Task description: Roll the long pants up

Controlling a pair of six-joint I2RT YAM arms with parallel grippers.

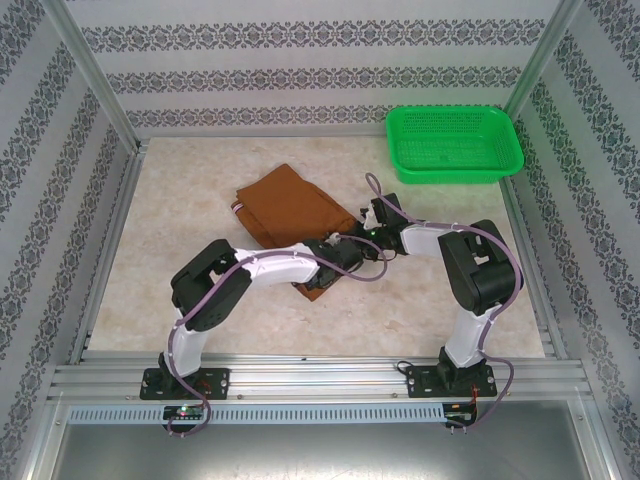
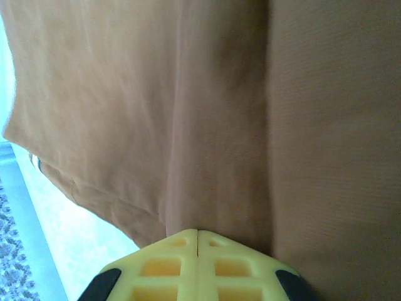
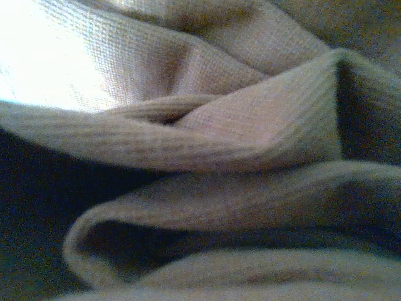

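The long pants (image 1: 285,205) are laid near the middle of the table (image 1: 180,220), folded into a brown heap. A green basket (image 1: 455,176) is set at the far right corner, well apart from the pants. The left gripper (image 1: 338,258) is stretched over the near right edge of the pants. In the left wrist view its yellow fingers (image 2: 156,269) are pressed together, and the cloth lies beyond their tips. The right gripper (image 1: 373,236) is held just beside the left one, at the right edge of the pants. In the right wrist view, folds of cloth are seen very close up. Whether its fingers are spread or pressed together cannot be told.
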